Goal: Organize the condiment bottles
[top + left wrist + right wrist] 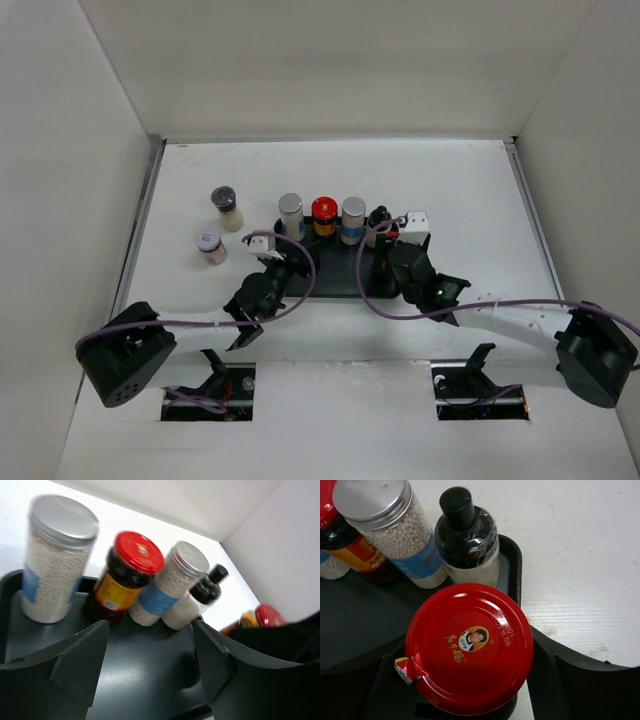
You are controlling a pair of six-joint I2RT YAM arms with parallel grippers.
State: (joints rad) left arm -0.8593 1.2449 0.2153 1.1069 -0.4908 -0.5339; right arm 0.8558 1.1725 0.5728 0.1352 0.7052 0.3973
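White-walled enclosure with a white table [450,180]; a black tray [338,268] lay near the table's middle, between the two arms. Four condiment bottles stood upright along the tray's far edge, close-packed: from left to right, a silver-capped jar [290,206], a red-capped dark jar [323,210], a second silver-capped jar [353,210] and a black-capped bottle [380,216]. A grey-capped jar [224,199] and a white-capped jar [210,241] stood off the tray, toward the table's left edge.

The right gripper [466,652] had its fingers [570,685] on either side of a fifth bottle, the held red-capped jar [470,630], at the tray's right end. The broad cap hid the pads, so the clamp was probably on the body just below it. The left gripper [150,635] hung over the tray's left end with fingers [75,665] apart and nothing between them.

Handling, as judged: the bottles looked rigid, smooth-sided and somewhat slippery, possibly breakable, and moderately weighted by their granular fill. Being tall for their bases, they would tip readily. The best hold was across the body under the cap, whose overhang would check slipping.

Obstructions: the black-capped bottle stood just beside the held jar. The row's narrow gaps left little finger room, the tray's raised rim would catch a low-carried base, and the two grippers worked near each other over the same tray
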